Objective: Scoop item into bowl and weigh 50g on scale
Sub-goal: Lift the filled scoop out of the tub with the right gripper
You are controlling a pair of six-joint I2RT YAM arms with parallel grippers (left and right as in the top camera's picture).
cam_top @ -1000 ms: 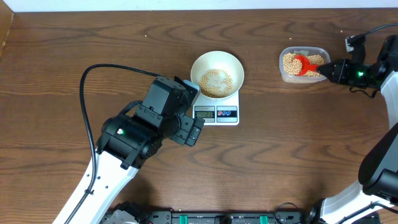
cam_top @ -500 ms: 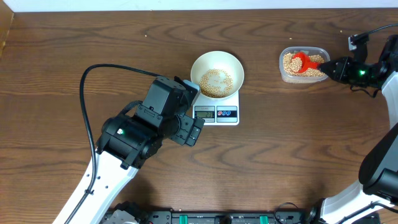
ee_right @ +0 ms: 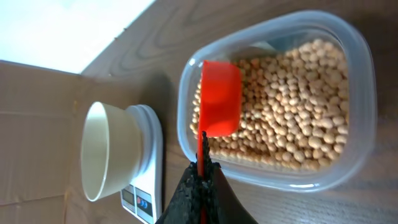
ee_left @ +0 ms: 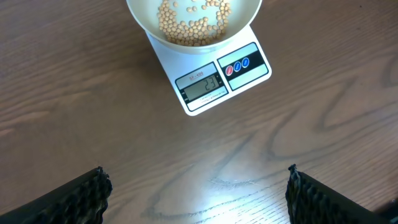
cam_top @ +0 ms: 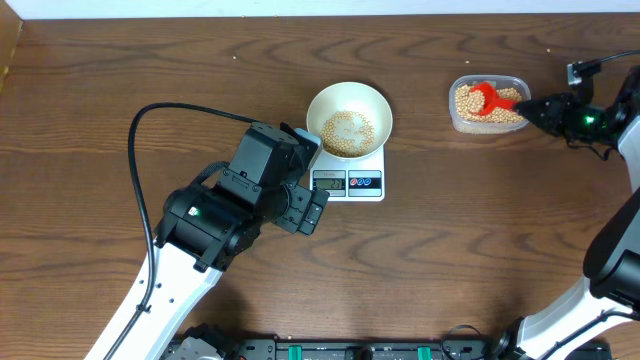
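Right fingers (ee_right: 200, 177) pinched fully shut on the thin handle of the red scoop (ee_right: 221, 96). Scoop head over the soybeans (ee_right: 292, 106) within the rim of the clear plastic tub (ee_right: 364, 74); whether touching them or just above, cannot tell. Tub filled across its floor with beans, standing at the far right of the desk (cam_top: 480, 240), well apart from the white digital scale (cam_top: 350, 184).

Second, smaller lot of beans (cam_top: 348, 130) spread over the bottom of the cream bowl (cam_top: 314, 112). Bowl seated upright on the scale near the desk's middle, covering the platform and leaving only the front strip with grey display and red and blue buttons showing. Digits on the display too small to read surely.

Left fingers (ee_left: 84, 196) spread wide, gripping nothing, poised above bare wood just in front of the scale. One finger at each lower corner of the left wrist view, scale and bowl straight ahead between them, apart from both.
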